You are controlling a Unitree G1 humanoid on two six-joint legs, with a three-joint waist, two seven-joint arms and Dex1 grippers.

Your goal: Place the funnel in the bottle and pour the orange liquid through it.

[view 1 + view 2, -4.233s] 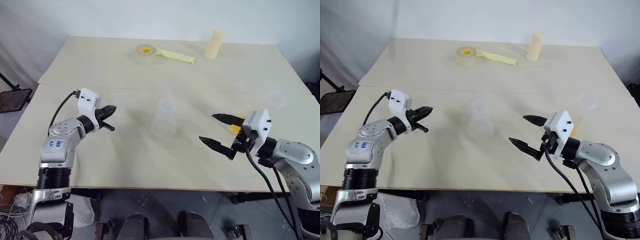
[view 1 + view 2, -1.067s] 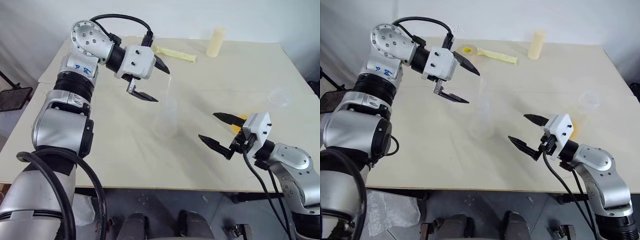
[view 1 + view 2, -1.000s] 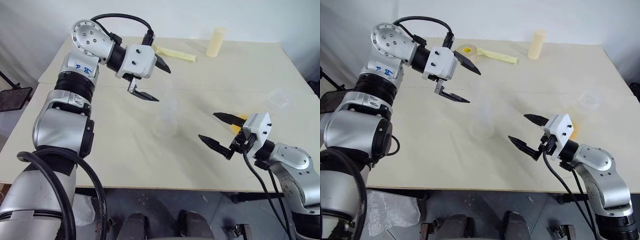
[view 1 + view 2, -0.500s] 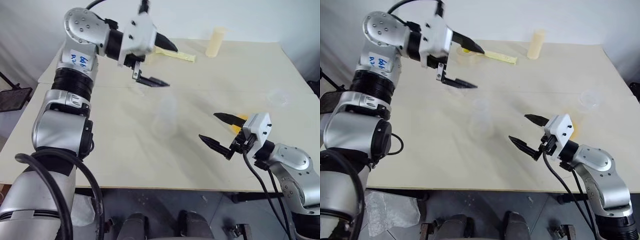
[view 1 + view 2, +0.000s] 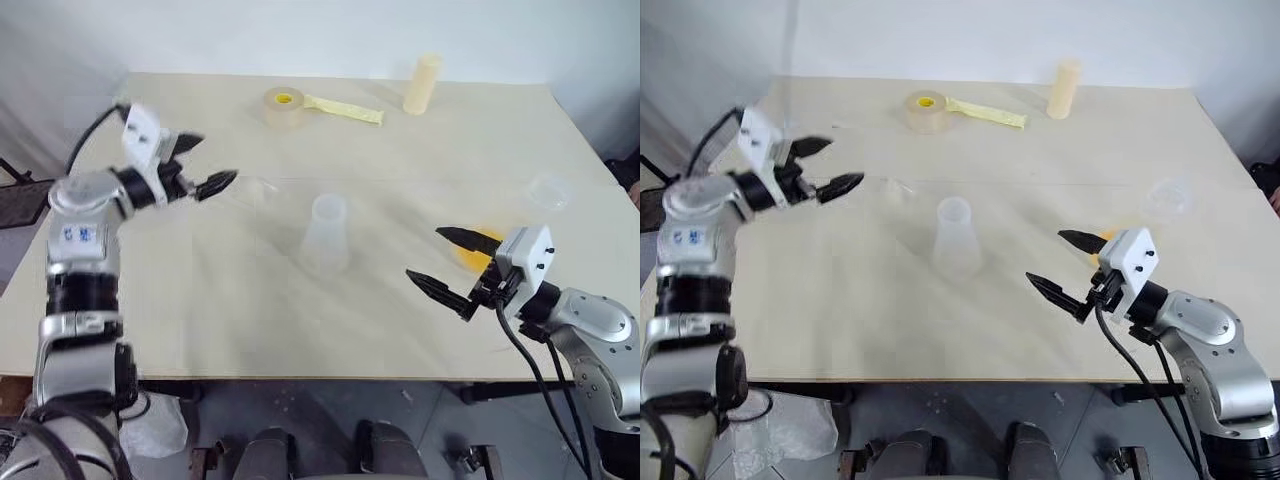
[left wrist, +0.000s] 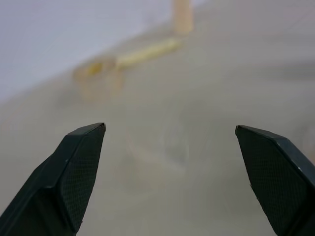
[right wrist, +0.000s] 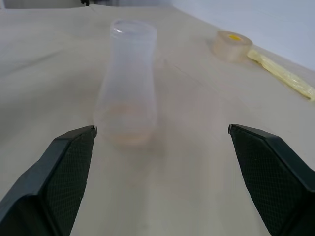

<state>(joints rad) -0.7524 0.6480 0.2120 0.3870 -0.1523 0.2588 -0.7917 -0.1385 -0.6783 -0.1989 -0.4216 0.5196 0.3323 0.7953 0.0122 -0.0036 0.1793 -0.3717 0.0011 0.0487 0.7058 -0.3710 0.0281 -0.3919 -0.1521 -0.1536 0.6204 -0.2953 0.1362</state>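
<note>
The bottle [image 5: 326,236] stands in the middle of the table [image 5: 200,310], with the tape roll [image 5: 284,107] and cylinder [image 5: 421,84] near the back edge.

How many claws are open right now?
2. The left claw is over the table's left side, left of the bottle; the right claw is near the front right. Both are empty.
</note>
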